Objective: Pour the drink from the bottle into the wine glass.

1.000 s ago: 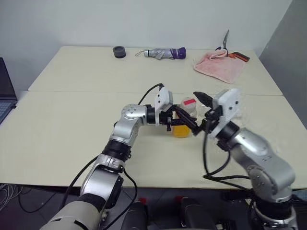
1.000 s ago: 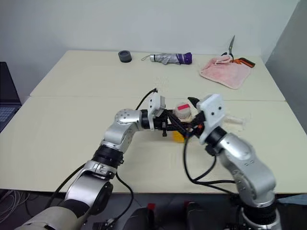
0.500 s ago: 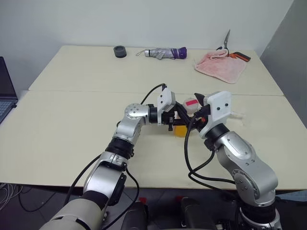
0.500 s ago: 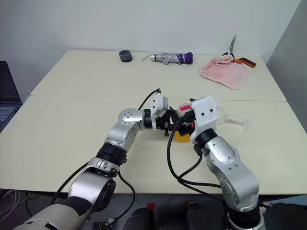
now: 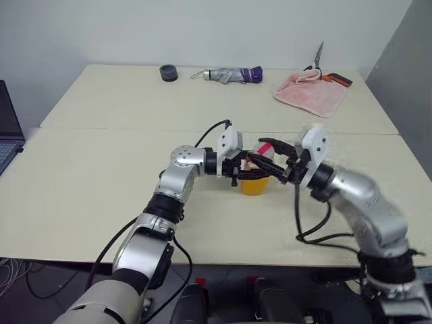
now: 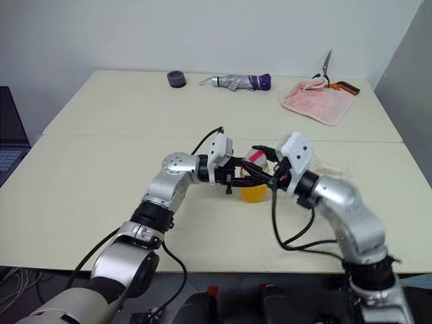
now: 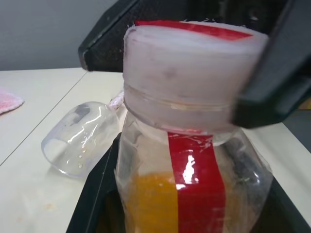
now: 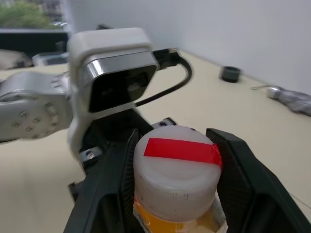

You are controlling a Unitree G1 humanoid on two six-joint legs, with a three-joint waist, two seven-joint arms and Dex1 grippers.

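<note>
**Right pincer straddles the cap while the left one holds the bottle upright**

The left pincer [image 5: 237,167] is clamped on the body of the bottle [image 5: 257,177], which stands upright near the middle of the worktop [image 5: 101,175], the orange drink [image 7: 151,201] sitting low inside it. The right pincer [image 8: 176,167] comes in level from the right, a finger on either side of the white cap [image 8: 176,171] with its red tape strip; they look snug to it, but whether they truly grip I cannot tell. The cap's axis runs straight up, square to the right pincer, so a twist-off looks to be next. The wine glass [image 7: 80,138] lies on its side to the right of the bottle, so it will need standing up before any pour.
</note>
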